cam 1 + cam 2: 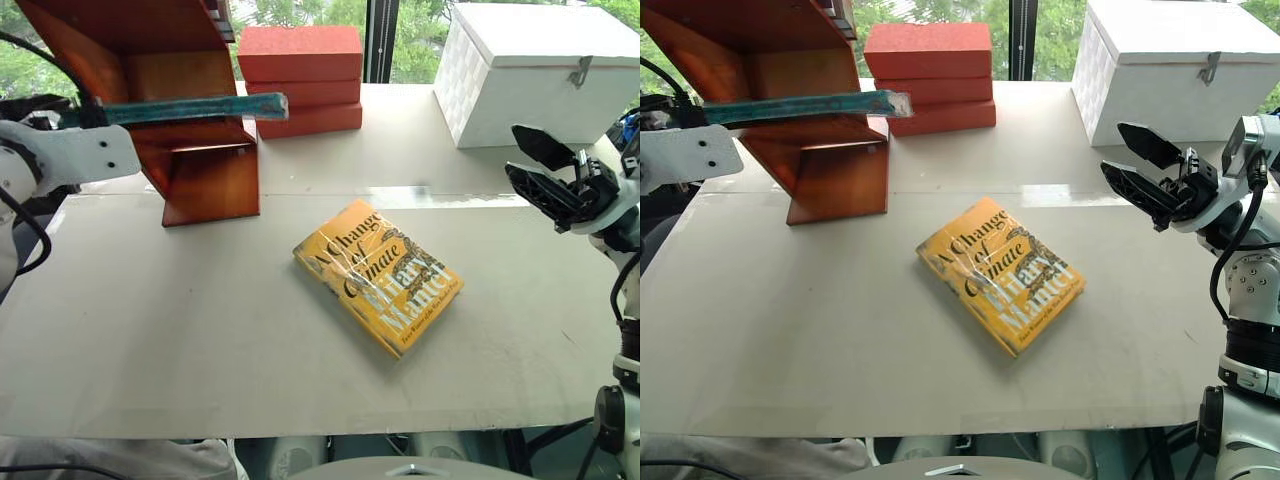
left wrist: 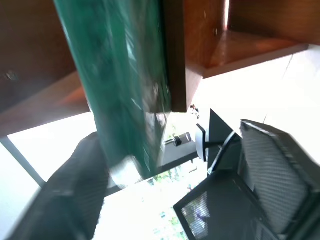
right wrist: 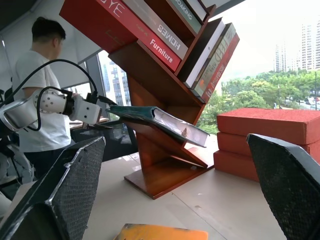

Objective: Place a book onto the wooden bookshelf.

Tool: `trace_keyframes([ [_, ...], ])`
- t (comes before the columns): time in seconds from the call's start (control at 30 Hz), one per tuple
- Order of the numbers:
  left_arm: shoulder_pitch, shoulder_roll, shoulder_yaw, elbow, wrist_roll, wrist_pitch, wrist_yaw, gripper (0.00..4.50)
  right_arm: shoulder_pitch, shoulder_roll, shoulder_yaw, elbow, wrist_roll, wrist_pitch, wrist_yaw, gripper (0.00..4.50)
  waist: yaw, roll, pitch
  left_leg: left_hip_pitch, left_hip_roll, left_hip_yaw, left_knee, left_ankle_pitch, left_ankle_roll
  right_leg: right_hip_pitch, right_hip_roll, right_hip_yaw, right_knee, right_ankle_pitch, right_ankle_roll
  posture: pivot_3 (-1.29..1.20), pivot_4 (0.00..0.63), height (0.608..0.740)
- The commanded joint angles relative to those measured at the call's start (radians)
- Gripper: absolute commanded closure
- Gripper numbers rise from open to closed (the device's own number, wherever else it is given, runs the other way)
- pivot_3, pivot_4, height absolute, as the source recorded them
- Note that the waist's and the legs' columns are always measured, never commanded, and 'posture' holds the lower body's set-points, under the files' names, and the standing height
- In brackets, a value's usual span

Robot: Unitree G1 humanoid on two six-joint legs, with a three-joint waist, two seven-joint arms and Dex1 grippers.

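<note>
- The grey desk (image 1: 150, 330) is being left largely open at its front and left, and only a yellow-orange hardcover with white lettering (image 1: 378, 275) is lying flat near its middle, set at an angle to the desk's edges.
- The back edge is being crowded by the reddish-brown polished wooden bookshelf with slanted panels (image 1: 205, 180) on the left, a stack of three red-orange boxes (image 1: 300, 80) just beside it, and a white lidded chest (image 1: 540, 80) on the right.
- The teal-green hardcover book in a glossy plastic jacket (image 1: 190, 108) is being seen at the shelf unit, above its lower flat board and across its slanted panel. Whether it is resting on the wood cannot be told.
- The book's long axis is lying roughly level, running from the left tool (image 3: 102, 114) rightward, with its free end pointing at the red-orange boxes and its thin edge facing the head camera.
- In the left wrist view the left tool's fingers (image 2: 270, 170) are being shown spread, one beside the book and the other well apart from it.
- The right tool (image 1: 1115, 150) is being held above the desk's right side with its fingers spread wide and nothing between them.
- In the right wrist view, upright books (image 3: 150, 25) are being shown leaning in the upper compartments, and a person in a white shirt (image 3: 37, 85) is standing behind the left arm.
</note>
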Motion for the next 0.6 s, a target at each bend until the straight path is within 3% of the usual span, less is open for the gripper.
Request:
trace_keyframes([
  [0.03,0.009,0.02,0.071,-0.037,0.015,0.047,-0.003,0.08,-0.016,-0.007,-0.017,-0.004,0.0,-0.022,0.013,0.0,0.001,0.0,0.0,0.0,0.0,0.0,0.0,0.0,0.0,0.0,0.0,0.0,0.0,0.0,0.0,0.0,0.15,0.74],
  [0.13,0.018,0.003,0.104,-0.072,0.016,0.063,0.027,0.08,-0.019,-0.005,-0.012,0.01,-0.01,-0.027,0.021,0.0,0.0,0.0,0.0,0.0,0.0,0.0,0.0,0.001,-0.002,0.0,0.0,0.0,0.0,0.0,0.0,0.0,0.15,0.74],
  [0.37,0.018,-0.226,0.2,-0.27,-0.047,0.038,0.187,0.08,0.017,0.013,-0.016,-0.018,-0.015,-0.025,0.005,0.0,0.005,-0.001,0.0,0.0,0.0,-0.001,0.002,0.002,-0.003,0.0,-0.001,0.0,0.002,0.0,0.0,0.0,0.15,0.74],
  [0.43,0.017,-0.325,0.228,-0.331,-0.11,0.082,0.203,0.08,0.053,-0.003,-0.023,-0.035,-0.023,-0.022,0.011,0.0,0.007,0.0,-0.001,0.0,0.0,-0.001,0.002,0.002,-0.003,0.0,-0.002,0.0,0.002,0.0,0.0,0.0,0.15,0.74],
  [0.53,0.111,-0.6,0.215,-0.457,-0.337,0.155,0.182,0.08,0.149,-0.036,-0.027,-0.06,-0.074,-0.055,0.03,0.0,0.017,0.004,-0.005,0.0,-0.001,-0.001,0.002,0.002,-0.003,0.001,-0.003,0.0,0.003,0.0,0.0,0.0,0.15,0.74],
  [0.6,0.198,-0.732,0.201,-0.507,-0.457,0.181,0.155,0.08,0.208,-0.044,-0.024,-0.059,-0.13,-0.104,0.025,0.0,0.021,0.002,-0.005,0.0,-0.001,0.0,0.003,0.002,-0.003,0.002,-0.004,0.001,0.003,0.0,0.0,0.0,0.15,0.74],
])
